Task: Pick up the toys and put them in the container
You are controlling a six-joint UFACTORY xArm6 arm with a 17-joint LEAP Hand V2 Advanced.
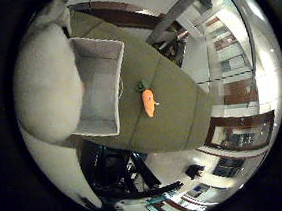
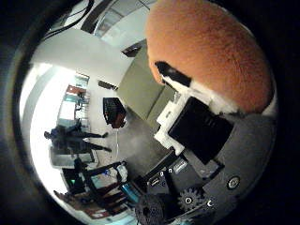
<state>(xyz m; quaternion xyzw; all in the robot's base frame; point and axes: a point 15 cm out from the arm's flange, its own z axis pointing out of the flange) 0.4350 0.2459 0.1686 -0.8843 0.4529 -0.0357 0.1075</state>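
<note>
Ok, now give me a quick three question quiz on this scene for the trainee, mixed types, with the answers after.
1. True or false: the small orange plush carrot lies inside the pale open fabric box.
2. What does the carrot rest on? A: the olive-green table. B: the floor. C: a chair.
3. Fill in: the large fuzzy toy that fills much of the thumb side palm view is mostly ___ in colour.

Key
1. False: it lies on the table beside the box.
2. A.
3. Orange.
</note>
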